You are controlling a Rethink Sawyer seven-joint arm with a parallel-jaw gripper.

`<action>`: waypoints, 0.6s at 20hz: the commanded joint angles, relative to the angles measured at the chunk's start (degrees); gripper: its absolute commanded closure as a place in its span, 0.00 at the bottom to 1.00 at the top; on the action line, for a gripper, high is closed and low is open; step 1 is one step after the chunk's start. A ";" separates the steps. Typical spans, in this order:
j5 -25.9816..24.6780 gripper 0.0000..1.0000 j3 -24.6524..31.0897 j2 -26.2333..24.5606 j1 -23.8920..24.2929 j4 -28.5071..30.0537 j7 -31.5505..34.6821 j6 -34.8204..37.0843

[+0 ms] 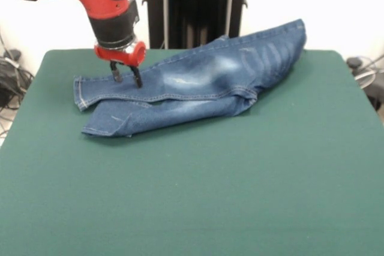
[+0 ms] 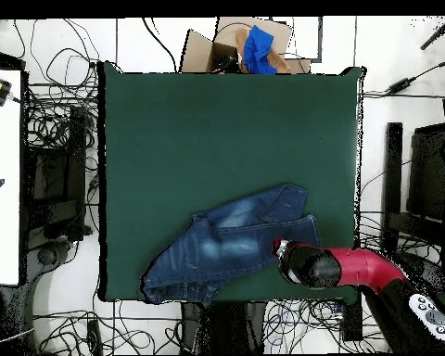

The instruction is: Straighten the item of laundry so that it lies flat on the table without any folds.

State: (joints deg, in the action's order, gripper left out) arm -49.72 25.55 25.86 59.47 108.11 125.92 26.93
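Observation:
The item of laundry point(image 1: 204, 82), a small pair of faded blue jeans, lies on the far part of the green table point(image 1: 192, 196). It is folded lengthwise, one leg lying over the other, with the waist end raised at the far right. Its hems point left. My gripper point(image 1: 126, 78) stands open, pointing straight down, with both fingertips on the upper leg near its hem. From overhead the jeans point(image 2: 228, 246) lie near the table's point(image 2: 217, 130) bottom edge, and the red and black wrist point(image 2: 305, 262) covers the gripper at their right end.
Beyond the table's top edge in the overhead view sits a cardboard box point(image 2: 217, 46) with a blue object point(image 2: 259, 48) in it. Cables lie on the floor around the table. A white surface point(image 2: 2, 176) stands to the left.

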 commanded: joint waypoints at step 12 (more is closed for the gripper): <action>-8.78 1.00 -7.89 -10.09 -10.34 -13.78 4.40 -17.33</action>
State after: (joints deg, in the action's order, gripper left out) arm -50.43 20.31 27.02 52.54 106.63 125.92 25.38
